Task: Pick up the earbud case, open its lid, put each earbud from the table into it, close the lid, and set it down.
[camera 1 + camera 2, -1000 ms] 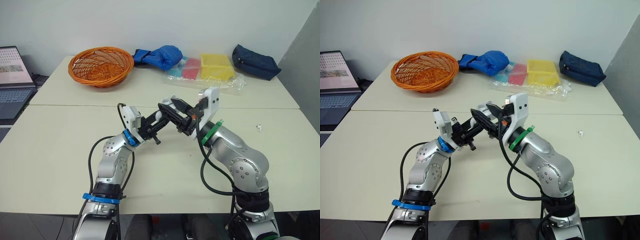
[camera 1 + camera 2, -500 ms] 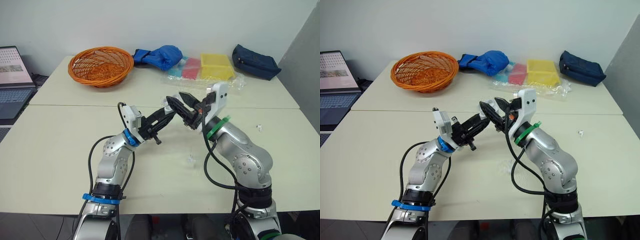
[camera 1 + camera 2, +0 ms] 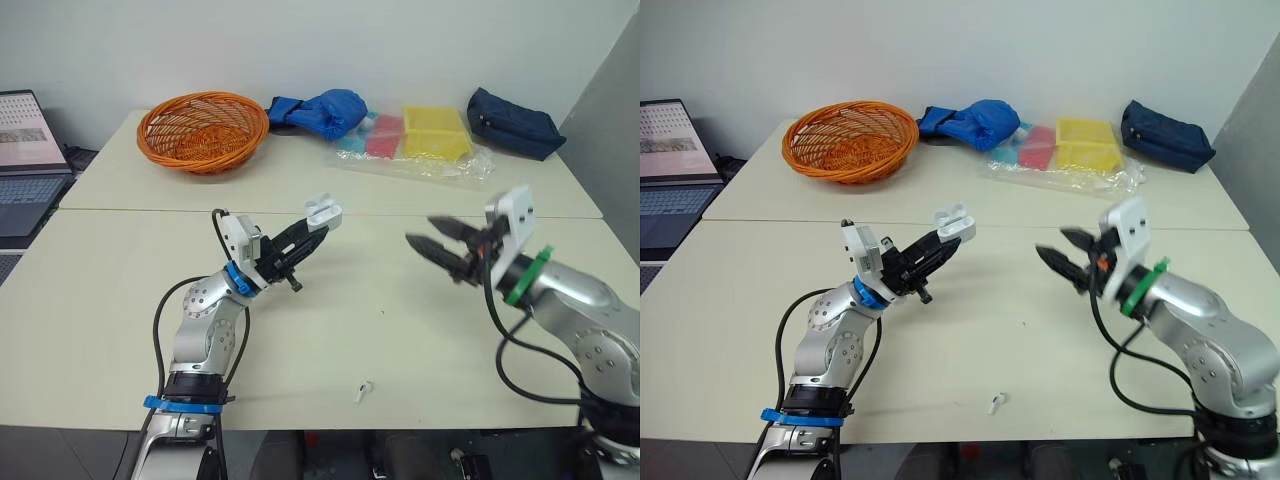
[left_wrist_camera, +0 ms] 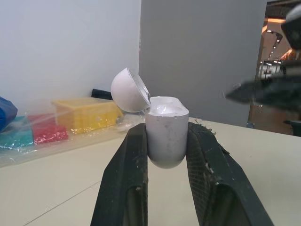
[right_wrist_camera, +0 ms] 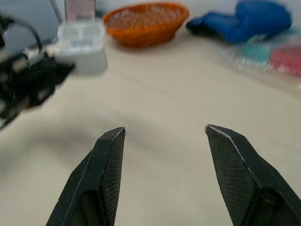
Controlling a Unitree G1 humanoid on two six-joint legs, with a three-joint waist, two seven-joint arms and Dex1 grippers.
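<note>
My left gripper (image 3: 312, 224) is shut on the white earbud case (image 3: 323, 210), held above the table with its lid (image 4: 128, 89) tipped open. In the left wrist view the case body (image 4: 165, 134) sits squeezed between the two black fingers (image 4: 123, 169). My right gripper (image 3: 436, 250) hangs open and empty to the right of the case, well apart from it. Its two fingertips (image 5: 113, 141) stand wide apart in the right wrist view, where the case (image 5: 81, 47) is off at a distance. One small white earbud (image 3: 362, 390) lies on the table near the front edge.
An orange basket (image 3: 202, 130) stands at the back left. A blue bag (image 3: 320, 112), bagged coloured packs (image 3: 420, 140) and a dark pouch (image 3: 510, 122) line the far edge. A laptop (image 3: 25, 160) sits off the left side.
My right gripper has pulled away from the case to the right and now stands apart, open. A white earbud has dropped and now lies near the front edge. The left gripper keeps the case.
</note>
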